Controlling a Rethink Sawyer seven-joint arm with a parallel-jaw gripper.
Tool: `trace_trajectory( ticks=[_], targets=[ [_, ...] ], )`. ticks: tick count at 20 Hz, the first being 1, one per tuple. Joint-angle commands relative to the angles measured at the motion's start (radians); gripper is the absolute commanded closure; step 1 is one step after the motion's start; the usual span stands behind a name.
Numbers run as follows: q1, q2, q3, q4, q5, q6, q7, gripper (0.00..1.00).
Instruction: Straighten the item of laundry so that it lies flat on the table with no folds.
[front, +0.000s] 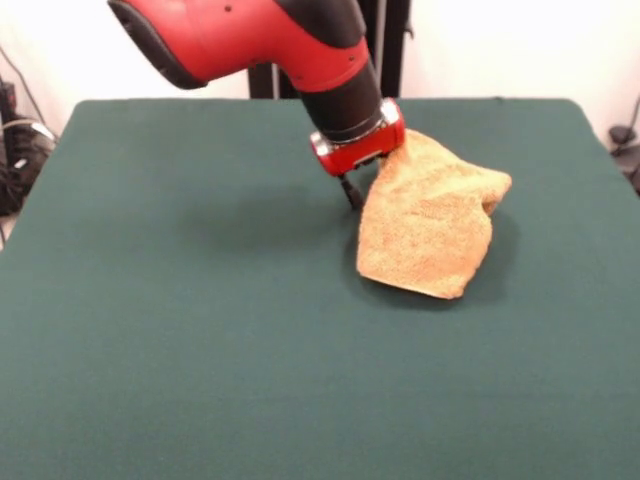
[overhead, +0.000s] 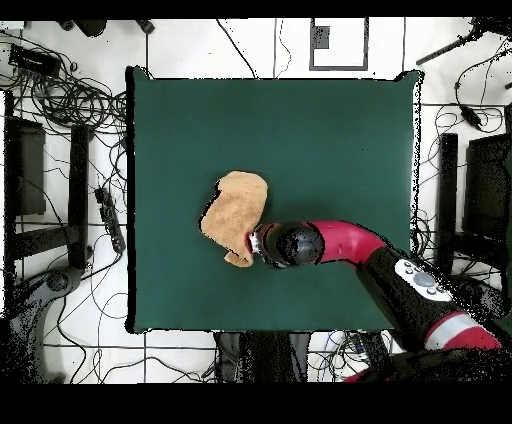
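The item of laundry (front: 432, 225), a golden-orange terry towel, lies crumpled and folded over itself on the dark green table (front: 180, 330), right of the middle. In the overhead view the towel (overhead: 233, 212) sits left of the table's (overhead: 330, 140) centre. My gripper (front: 353, 192) hangs low at the towel's left edge, touching or almost touching the cloth, with the red wrist above it. The towel's upper corner rises against the wrist. From above, the gripper (overhead: 252, 241) is at the towel's lower right edge, mostly hidden under the arm.
Cables and black stands (overhead: 60, 190) lie on the floor around the table. The red arm (overhead: 345, 243) reaches in over the table's lower right part in the overhead view.
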Motion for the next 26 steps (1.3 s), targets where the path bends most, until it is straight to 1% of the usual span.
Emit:
trace_trajectory(
  ticks=[1,2,4,9,14,19,20,26],
  targets=[
    [0.195,0.089,-0.125,-0.155,-0.12,0.047,0.04,0.0],
    [0.236,0.081,-0.169,-0.176,-0.14,0.038,0.085,0.0],
    [0.287,0.075,-0.223,-0.203,-0.16,0.036,0.129,0.0],
    [0.378,0.065,-0.315,-0.242,-0.16,0.039,0.175,0.0],
    [0.413,0.084,-0.35,-0.259,-0.129,0.013,0.17,0.0],
    [0.399,0.103,-0.336,-0.252,-0.094,-0.013,0.125,0.0],
    [0.4,0.104,-0.338,-0.252,-0.089,-0.013,0.116,1.0],
    [0.415,0.103,-0.347,-0.266,-0.091,0.01,0.096,1.0]
  ],
)
